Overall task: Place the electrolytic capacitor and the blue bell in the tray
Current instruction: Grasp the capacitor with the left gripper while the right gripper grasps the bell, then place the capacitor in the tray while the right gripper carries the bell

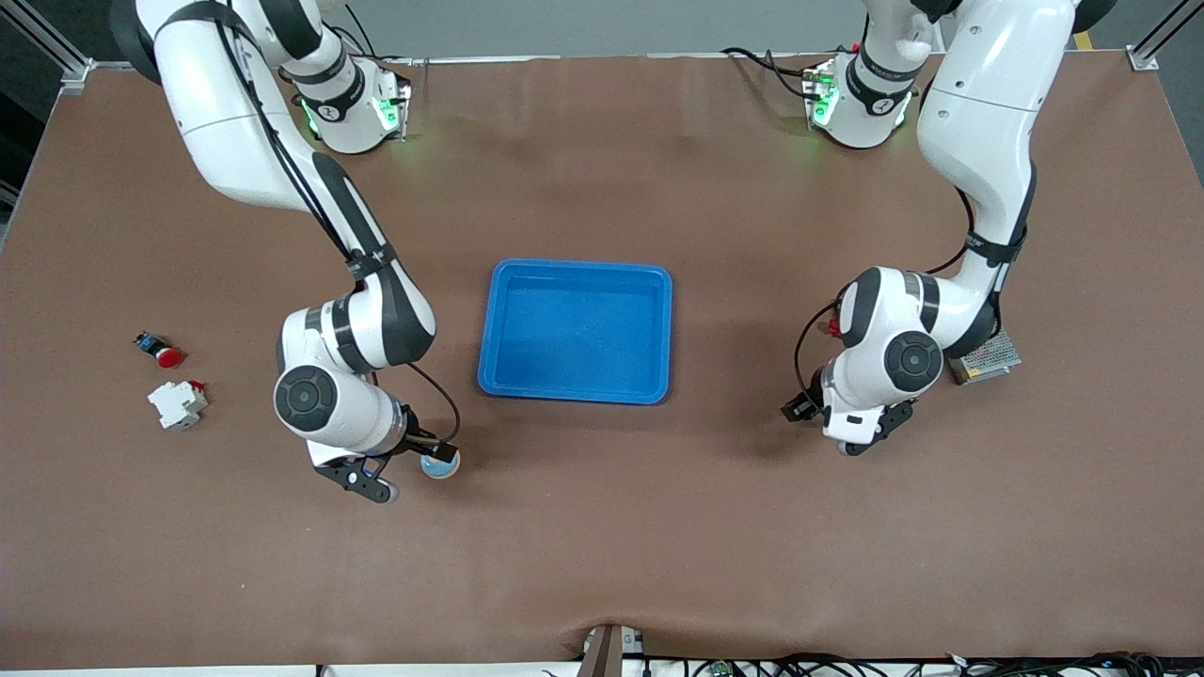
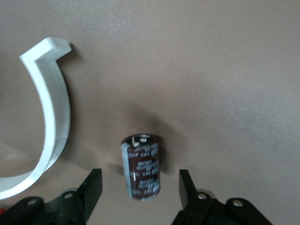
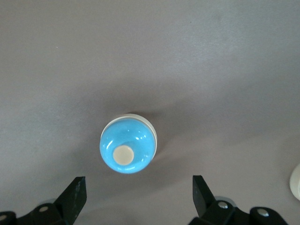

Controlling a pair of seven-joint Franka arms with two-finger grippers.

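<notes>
The bright-blue tray [image 1: 574, 394] lies at the middle of the table and holds nothing. The blue bell [image 1: 439, 464], a blue dome with a cream button on top, stands on the table nearer to the front camera than the tray, toward the right arm's end. My right gripper [image 1: 369, 481] is open, low beside it; in the right wrist view the bell [image 3: 127, 145] sits just ahead of the open gripper [image 3: 138, 180]. My left gripper [image 1: 867, 436] is open, low over the dark brown electrolytic capacitor [image 2: 142, 166], which lies partly between the fingers [image 2: 93, 187]. The capacitor is hidden in the front view.
A red push button [image 1: 160, 352] and a white breaker [image 1: 177, 403] lie near the right arm's end. A metal mesh box [image 1: 986, 357] lies beside the left arm. A white curved plastic piece [image 2: 51, 117] lies close to the capacitor.
</notes>
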